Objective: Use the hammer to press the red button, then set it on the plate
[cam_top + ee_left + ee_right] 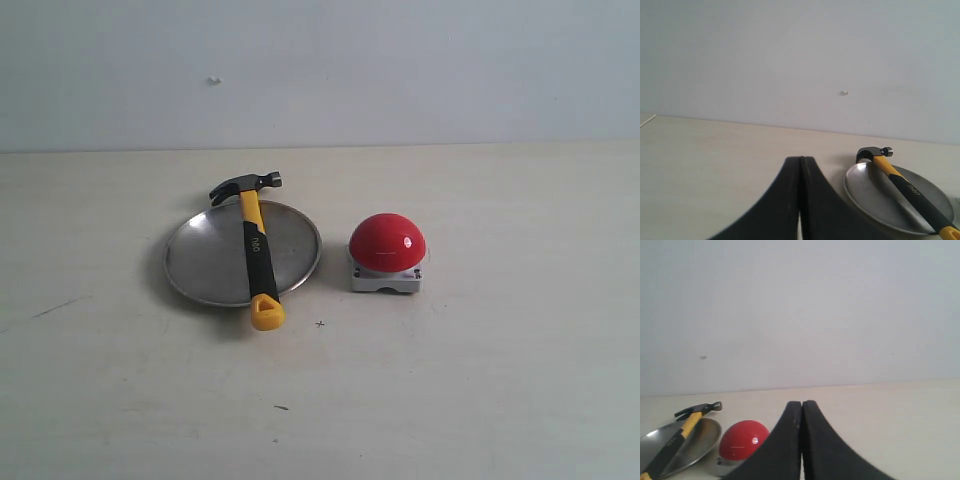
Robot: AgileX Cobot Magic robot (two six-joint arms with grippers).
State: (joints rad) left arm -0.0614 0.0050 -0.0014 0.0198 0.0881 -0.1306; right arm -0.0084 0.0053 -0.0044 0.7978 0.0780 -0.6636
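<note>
You see hammer (pixel 256 252) lying across plate (pixel 205 262), ahead of left fingers (pixel 790 200); red button (pixel 387 243) just beside plate, ahead of right fingers (pixel 820 445).

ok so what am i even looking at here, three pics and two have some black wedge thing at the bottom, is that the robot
Yes. The robot has two arms, and each carries a small camera at its wrist. The black wedge is that arm's jaws, pressed shut and holding nothing: the left gripper in one picture, the right gripper in the other. The remaining picture comes from a camera off the arms, looking at the pale table; neither arm shows in it. On the table lies a round metal plate, and a hammer rests across it, its head past one rim and its yellow handle tip past the opposite one. Beside the plate, not touching it, sits a red button on a grey base.
</note>
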